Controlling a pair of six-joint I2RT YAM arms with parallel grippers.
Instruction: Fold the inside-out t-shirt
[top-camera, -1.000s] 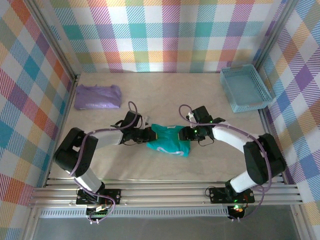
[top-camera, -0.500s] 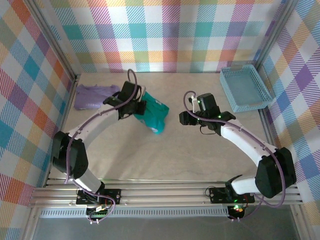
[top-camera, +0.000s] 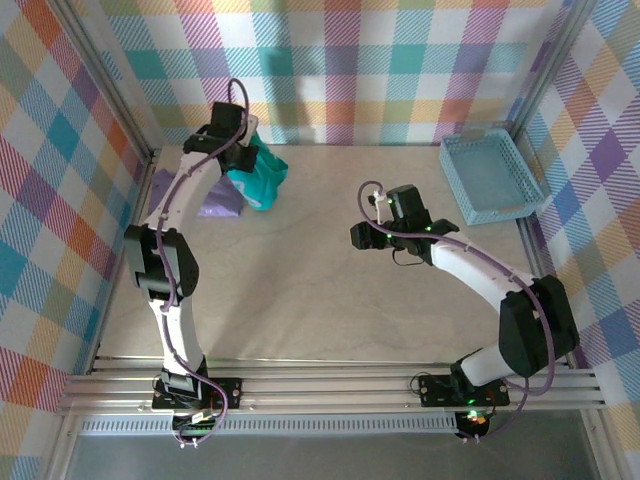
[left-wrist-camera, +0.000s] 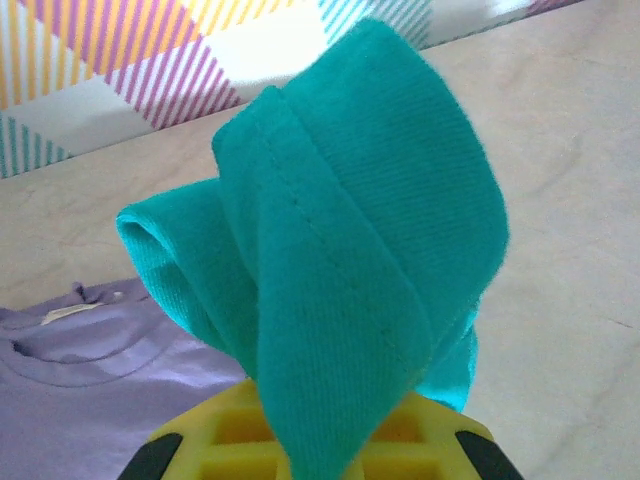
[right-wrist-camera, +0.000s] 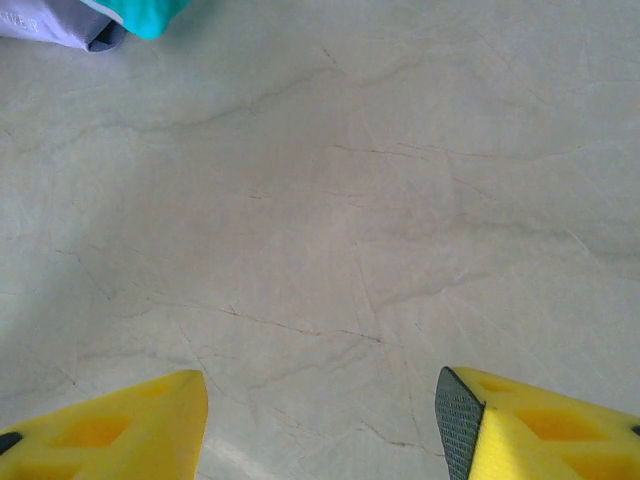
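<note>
Cotton is hanging in a limp bunch at the far left of the table (top-camera: 330, 300). The left gripper (top-camera: 243, 160) is pinching the inside-out t-shirt (top-camera: 258, 182) tight, aloft over the right edge of a lavender garment (top-camera: 160, 186). The fabric is looking light, soft and floppy. It is likely sagging wherever unsupported, so hems or shoulder corners are seeming the best holds. The teal-green knit is showing a stitched seam and thick rolled folds. To the right, the right gripper (top-camera: 358, 237) is hovering empty over bare table, jaws apart. A blue basket (top-camera: 456, 183) is sitting far right.
</note>
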